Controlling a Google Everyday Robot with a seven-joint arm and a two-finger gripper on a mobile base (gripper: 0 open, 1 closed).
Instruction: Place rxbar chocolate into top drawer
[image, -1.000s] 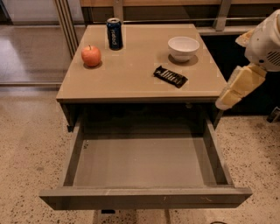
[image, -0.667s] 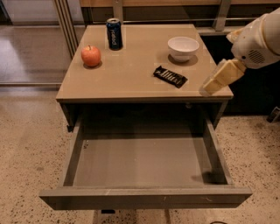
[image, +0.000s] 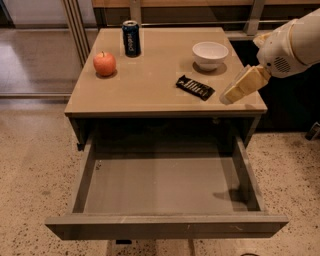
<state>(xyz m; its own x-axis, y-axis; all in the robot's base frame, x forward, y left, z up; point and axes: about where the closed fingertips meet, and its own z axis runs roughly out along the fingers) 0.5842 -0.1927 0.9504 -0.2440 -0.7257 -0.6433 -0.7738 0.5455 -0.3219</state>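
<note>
We are looking down at the drawer (image: 165, 226), which is standing pulled open below the counter (image: 150, 95). The bar (image: 195, 87) is lying flat on the counter, right of centre. Our gripper (image: 228, 97) is hovering just right of it, by the counter's edge; it is open. Behind are sitting a bowl (image: 210, 53), an apple (image: 104, 63) and a can (image: 131, 37).

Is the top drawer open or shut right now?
Open: the top drawer is pulled out, grey bottom showing. The pincer hovers beside the rxbar chocolate.
</note>
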